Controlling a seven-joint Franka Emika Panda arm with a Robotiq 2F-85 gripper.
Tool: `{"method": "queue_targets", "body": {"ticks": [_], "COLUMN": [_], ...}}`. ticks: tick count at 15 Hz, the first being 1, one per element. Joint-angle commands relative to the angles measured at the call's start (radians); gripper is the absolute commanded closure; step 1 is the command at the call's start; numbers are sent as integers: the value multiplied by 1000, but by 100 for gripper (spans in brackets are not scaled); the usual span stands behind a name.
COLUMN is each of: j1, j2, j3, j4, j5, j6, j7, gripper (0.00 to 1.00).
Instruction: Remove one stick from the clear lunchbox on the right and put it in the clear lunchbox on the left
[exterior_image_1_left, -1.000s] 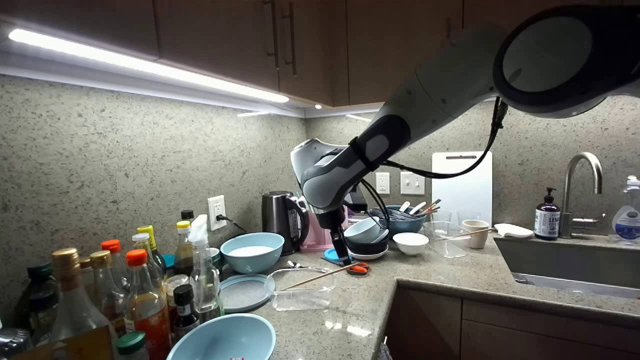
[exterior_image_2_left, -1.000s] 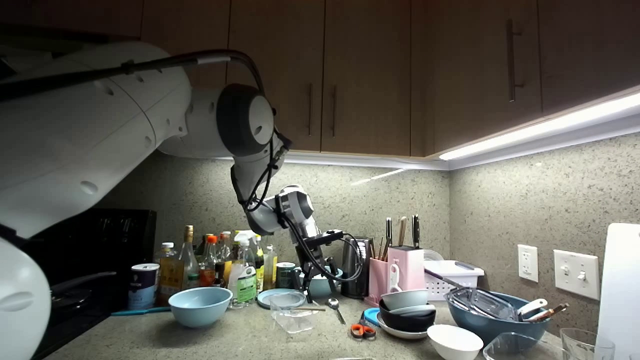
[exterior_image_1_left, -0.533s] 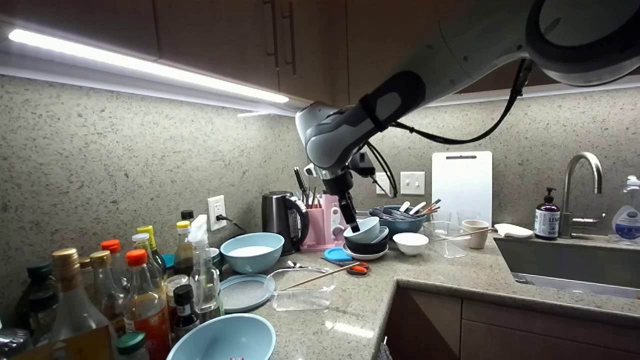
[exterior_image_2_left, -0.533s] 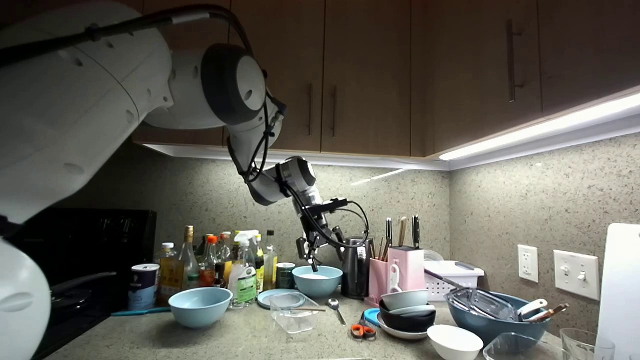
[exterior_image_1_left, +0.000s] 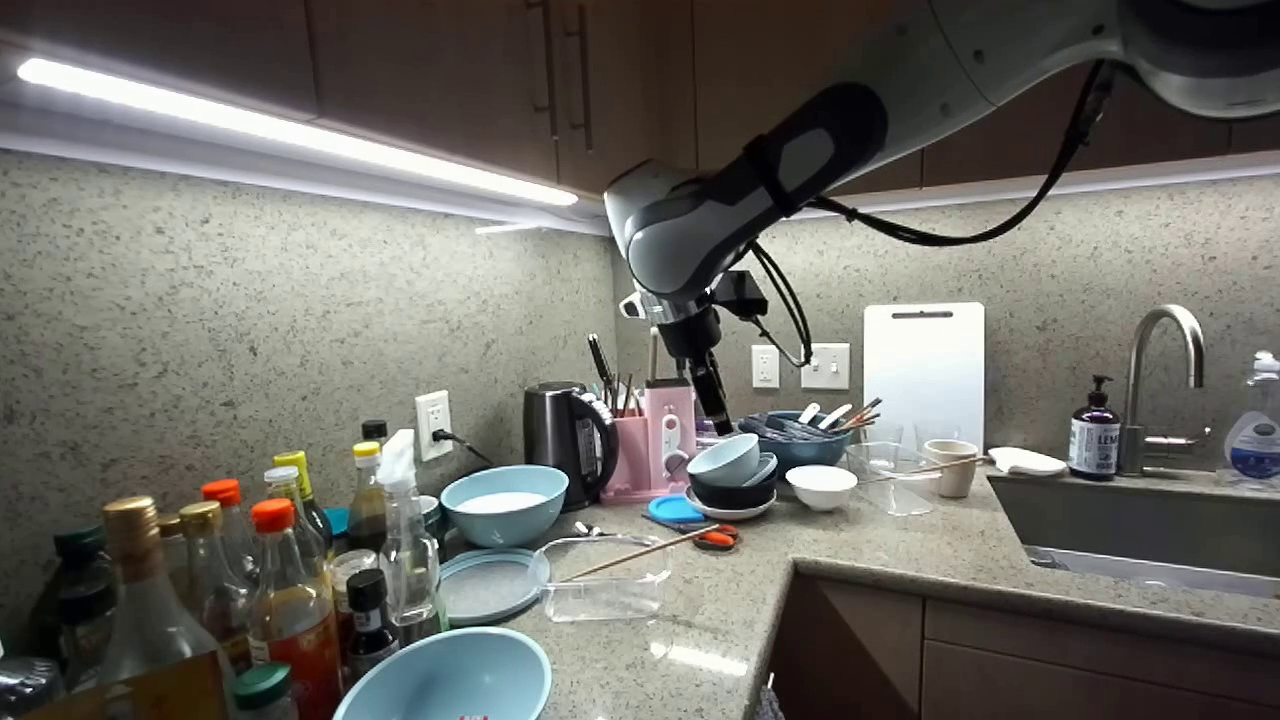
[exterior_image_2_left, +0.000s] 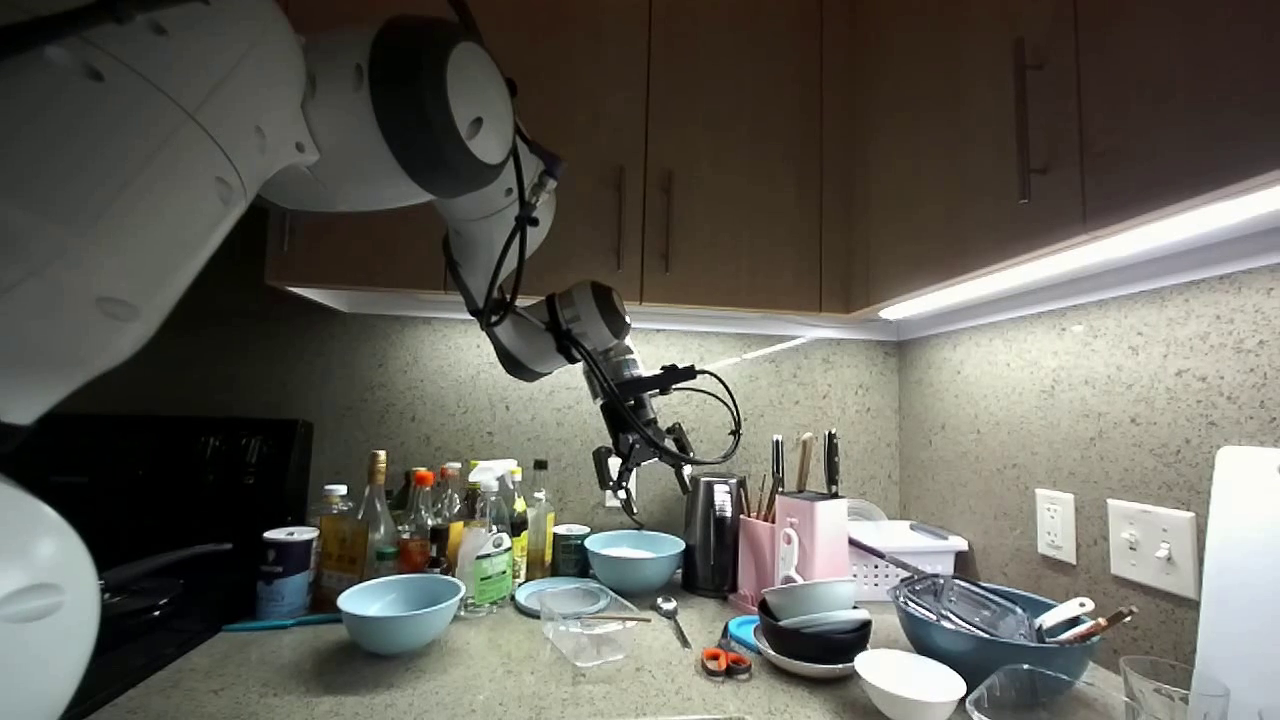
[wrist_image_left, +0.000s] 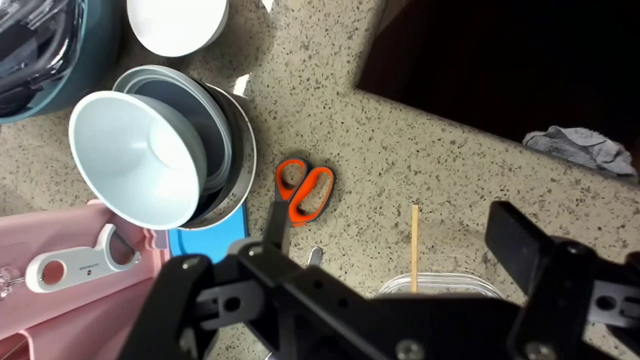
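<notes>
wrist view: the gripper (wrist_image_left: 390, 225) stands spread, grasping nothing. in an exterior view, a stick (exterior_image_1_left: 640, 554) leans in the left box (exterior_image_1_left: 600, 605), jutting out; another stick (exterior_image_1_left: 950, 464) slants from the right box (exterior_image_1_left: 908, 500). the transfer looks done, perhaps only retreat left.

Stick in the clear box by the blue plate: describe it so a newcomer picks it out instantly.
In an exterior view, start at the black kettle and come forward to the blue plate and clear box beside it. The thin, pale stick slants out over that box's rim. The blue plate sets it apart from the other stick, near the cup.
</notes>
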Motion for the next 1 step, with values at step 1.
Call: {"method": "queue_targets", "body": {"ticks": [1], "j1": [-8], "j2": [1], "j3": [10], "j4": [2], "j5": [-4], "j6": [-5], "j7": [2], "gripper": [0]}}
